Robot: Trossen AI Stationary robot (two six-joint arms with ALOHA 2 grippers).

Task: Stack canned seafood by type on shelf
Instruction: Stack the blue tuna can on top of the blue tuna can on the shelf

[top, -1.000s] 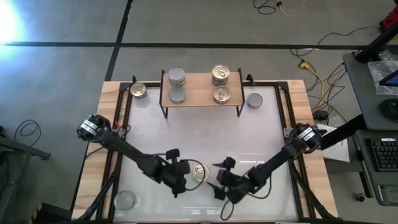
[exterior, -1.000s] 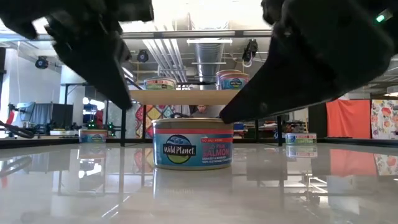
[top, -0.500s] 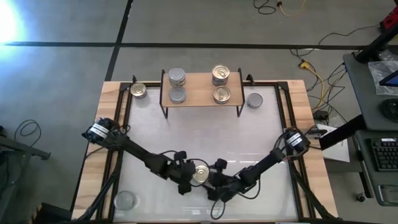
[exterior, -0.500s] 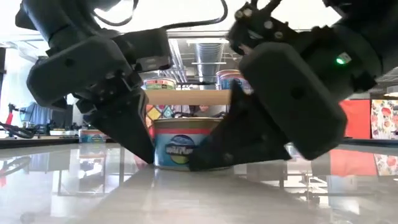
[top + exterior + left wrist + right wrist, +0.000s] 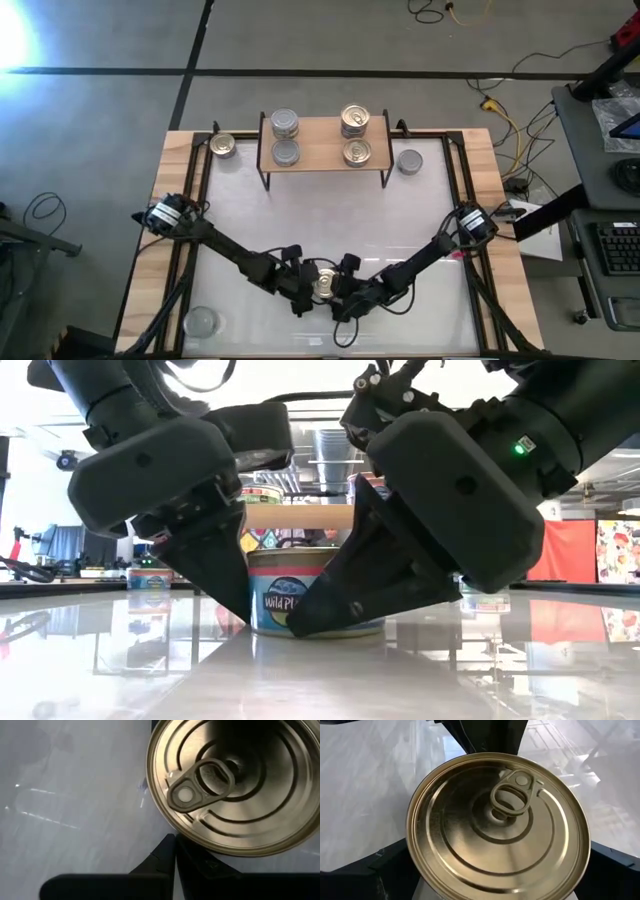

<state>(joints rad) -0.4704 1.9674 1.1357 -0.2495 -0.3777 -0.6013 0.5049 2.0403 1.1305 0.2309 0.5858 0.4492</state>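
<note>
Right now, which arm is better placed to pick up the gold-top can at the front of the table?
The right. The right hand is open with its fingers on either side of the gold-top can, ready to close. The left hand is shut, its tip beside the can, so it would need to reopen.

The whole table [image 5: 440, 200] is being viewed from directly overhead, at a distance. It is being viewed level from tabletop height toward the room, with the gold-topped can [image 5: 300, 595] close ahead. That same can [image 5: 235, 785] is being framed from just above by both wrist cameras, and is being shared by all four views.
</note>
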